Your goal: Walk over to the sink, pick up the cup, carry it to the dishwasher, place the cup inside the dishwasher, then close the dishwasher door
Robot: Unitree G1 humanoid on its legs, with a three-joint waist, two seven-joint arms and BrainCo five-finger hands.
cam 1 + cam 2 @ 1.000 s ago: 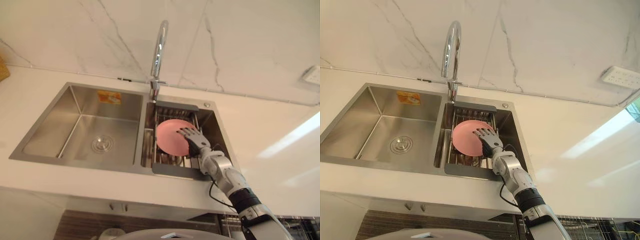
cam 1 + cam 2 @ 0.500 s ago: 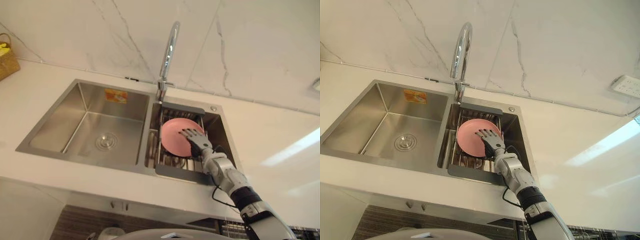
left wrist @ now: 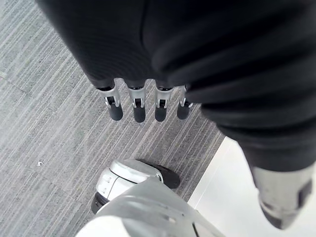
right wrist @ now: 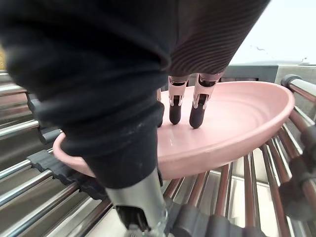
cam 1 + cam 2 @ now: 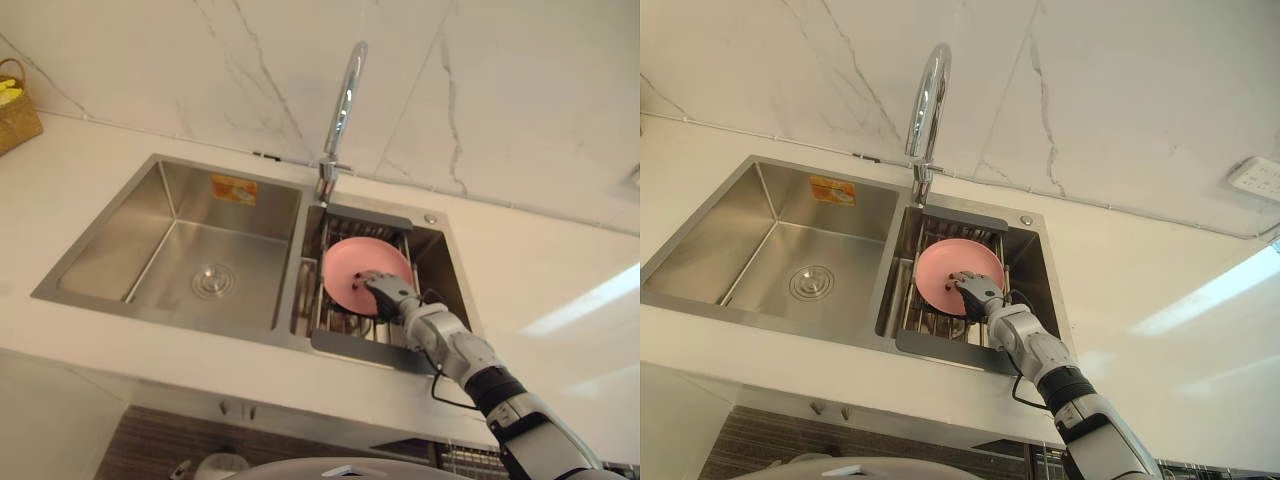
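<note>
**Right hand at the rim of a pink plate in the sink rack**

A white marble wall (image 5: 200,60) with grey veins rises behind everything. Below it a white table (image 5: 540,270) runs from left to right. A steel sink (image 5: 110,235) with two basins is set into the table: a wide basin on the left and a narrower one on the right. A tall curved tap (image 5: 343,100) stands at the far edge, at the divide between the basins.

The right basin holds a rack (image 5: 365,348) of metal bars with grey end pieces. The pink plate (image 5: 350,270) sits tilted on those bars, in the far half of the rack.

The right arm reaches in from the near right. The right hand (image 5: 385,293) is at the near right edge of the plate. Its fingers (image 4: 175,111) are bent over the plate with the dark tips touching the inner face. Its thumb lies on the outer side just under the rim, so the plate's edge is between thumb and fingers. The plate rests on the bars.

The left hand (image 3: 137,103) hangs low over a grey striped carpet floor (image 3: 49,148), its fingers straight, side by side and holding nothing.

A woven basket (image 5: 15,105) stands on the table at the far left. An orange sticker (image 5: 233,189) is on the far wall of the left basin. A round drain (image 5: 210,281) sits in that basin's floor. A white socket (image 5: 1258,178) is on the wall at the far right.
</note>
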